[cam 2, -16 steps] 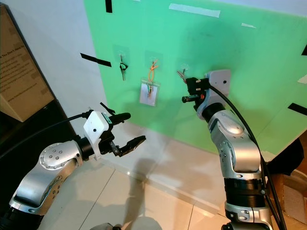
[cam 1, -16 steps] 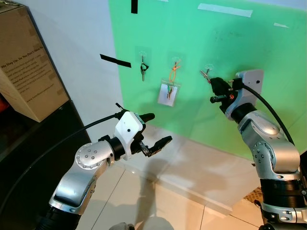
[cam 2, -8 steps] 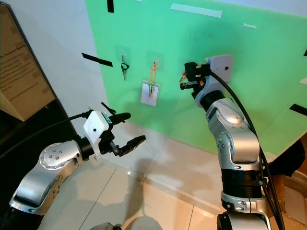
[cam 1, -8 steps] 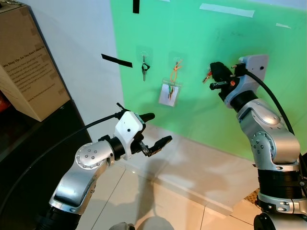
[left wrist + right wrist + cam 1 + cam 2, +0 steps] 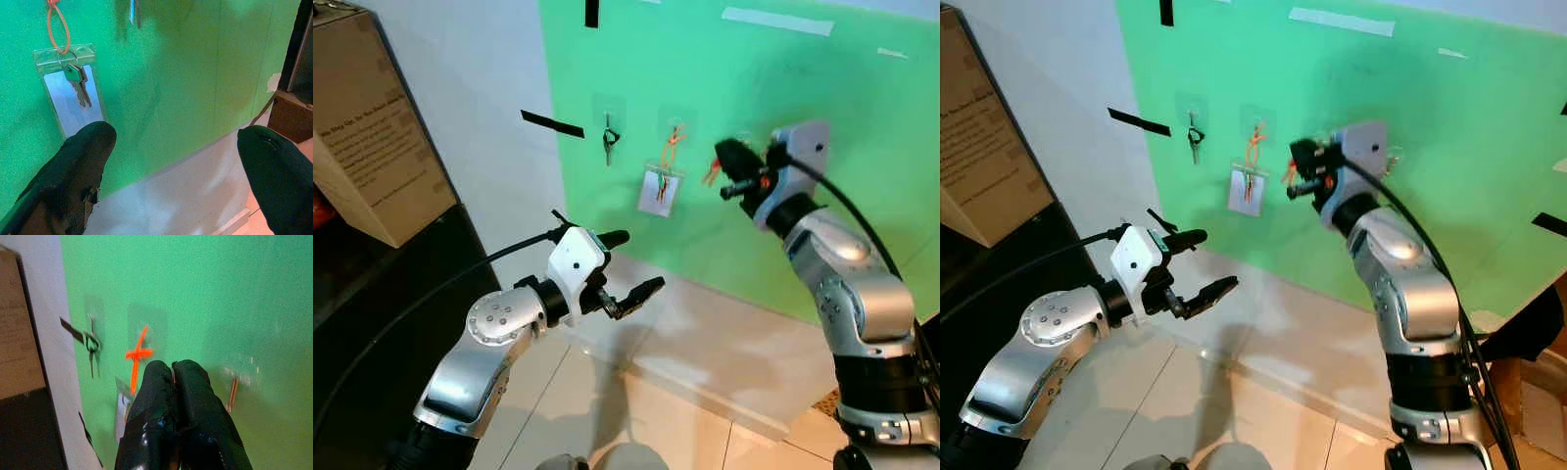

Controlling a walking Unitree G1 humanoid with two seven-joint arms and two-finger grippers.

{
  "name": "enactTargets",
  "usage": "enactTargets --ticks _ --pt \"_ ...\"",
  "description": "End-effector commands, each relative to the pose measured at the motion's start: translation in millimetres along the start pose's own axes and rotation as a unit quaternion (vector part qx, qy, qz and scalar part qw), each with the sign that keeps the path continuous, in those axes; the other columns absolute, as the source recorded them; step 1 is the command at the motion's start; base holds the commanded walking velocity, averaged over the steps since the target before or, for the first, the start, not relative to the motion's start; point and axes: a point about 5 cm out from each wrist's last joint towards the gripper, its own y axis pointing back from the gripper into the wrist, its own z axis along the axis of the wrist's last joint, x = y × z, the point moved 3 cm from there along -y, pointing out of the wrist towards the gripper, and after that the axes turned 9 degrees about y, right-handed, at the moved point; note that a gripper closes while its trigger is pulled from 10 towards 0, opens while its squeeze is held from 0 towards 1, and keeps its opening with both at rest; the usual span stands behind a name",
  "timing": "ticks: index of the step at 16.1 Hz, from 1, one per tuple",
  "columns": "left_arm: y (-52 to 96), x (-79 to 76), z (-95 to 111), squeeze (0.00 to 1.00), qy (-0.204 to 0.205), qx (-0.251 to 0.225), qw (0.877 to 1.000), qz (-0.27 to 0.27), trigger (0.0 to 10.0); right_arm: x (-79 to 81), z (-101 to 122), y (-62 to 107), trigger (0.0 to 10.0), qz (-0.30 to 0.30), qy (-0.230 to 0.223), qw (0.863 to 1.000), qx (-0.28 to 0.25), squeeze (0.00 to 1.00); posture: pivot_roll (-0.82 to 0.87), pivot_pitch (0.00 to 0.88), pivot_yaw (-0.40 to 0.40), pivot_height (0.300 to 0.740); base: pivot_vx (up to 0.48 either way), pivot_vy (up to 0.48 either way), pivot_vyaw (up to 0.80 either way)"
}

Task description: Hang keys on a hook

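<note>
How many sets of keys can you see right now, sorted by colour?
Dark keys, hanging on the left hook: 1
Orange-looped keys with a clear sleeve, hanging on the middle hook: 1
Orange-tagged keys, at the tip of the shut right gripper: 1
Total: 3

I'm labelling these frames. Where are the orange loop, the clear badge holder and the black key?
orange loop (image 5: 57,25), left wrist view, its cord.
clear badge holder (image 5: 73,103), left wrist view, its face below the keys.
black key (image 5: 606,140), left eye view, its head.
</note>
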Motion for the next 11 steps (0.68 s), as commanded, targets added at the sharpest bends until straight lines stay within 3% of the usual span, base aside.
enactTargets --ticks 1,5,11 --pt "-1.8 1.1 4.1 0.00 -0.009 -0.002 1.000 -0.002 10.0 -2.3 0.4 1.1 10.0 -0.003 0.005 1.000 0.003 0.00 -0.11 0.000 0.001 0.740 0.000 0.000 0.00" --pt "-2.1 1.1 4.0 0.00 -0.009 -0.002 1.000 -0.002 10.0 -16.9 -3.6 2.9 10.0 -0.040 0.002 0.999 0.012 0.00 -0.11 0.000 0.002 0.740 0.000 0.000 0.00" --pt "-2.3 0.9 4.4 0.00 -0.011 -0.002 1.000 -0.003 10.0 -15.3 -0.4 -4.4 10.0 -0.047 -0.011 0.999 0.001 0.00 -0.11 0.000 0.001 0.740 0.000 0.000 0.00"
